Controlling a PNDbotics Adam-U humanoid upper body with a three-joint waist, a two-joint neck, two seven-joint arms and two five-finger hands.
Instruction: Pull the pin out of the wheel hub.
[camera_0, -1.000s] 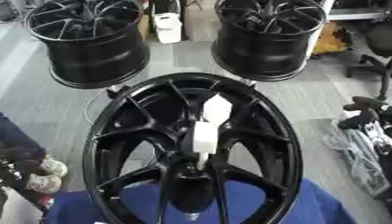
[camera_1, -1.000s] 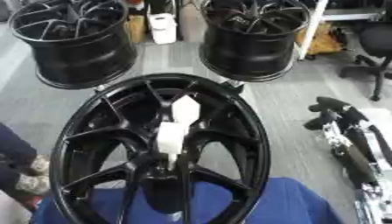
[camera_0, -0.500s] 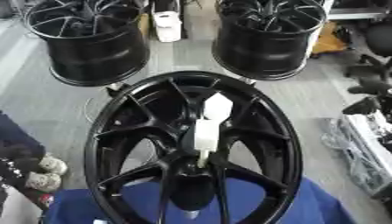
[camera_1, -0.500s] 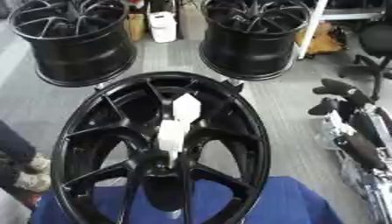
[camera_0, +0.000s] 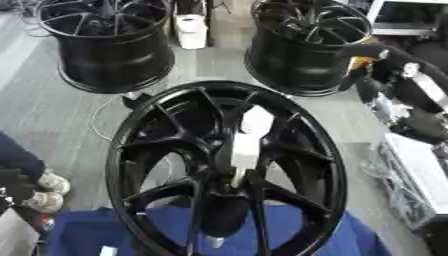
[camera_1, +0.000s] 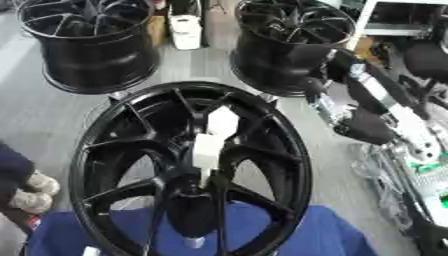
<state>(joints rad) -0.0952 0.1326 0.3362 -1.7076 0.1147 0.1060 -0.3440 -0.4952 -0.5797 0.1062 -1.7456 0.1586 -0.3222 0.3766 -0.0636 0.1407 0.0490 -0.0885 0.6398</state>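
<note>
Black and glossy, a large multi-spoke alloy wheel hub (camera_0: 226, 167) lies nearly flat, face up, in the middle of both views, its lower rim resting on a blue cloth-covered worktop (camera_0: 87, 232). A white, blocky pin (camera_0: 246, 145) sticks out of the hub's centre and leans up toward the upper right, its narrow lower end seated where the spokes meet. Behind it, two more black wheel rims sit on the grey floor, one at the upper left (camera_0: 109, 42) and one at the upper right (camera_0: 308, 45), with a small white container (camera_0: 192, 30) between them. The right robot hand (camera_1: 363, 112), black with silver parts, hangs at the right side, well apart from the pin. The right eye view shows more of its arm and wrist, while the left eye view cuts most of it off at the edge. I cannot tell whether its fingers are straight or curled. The left robot hand appears in neither view.
</note>
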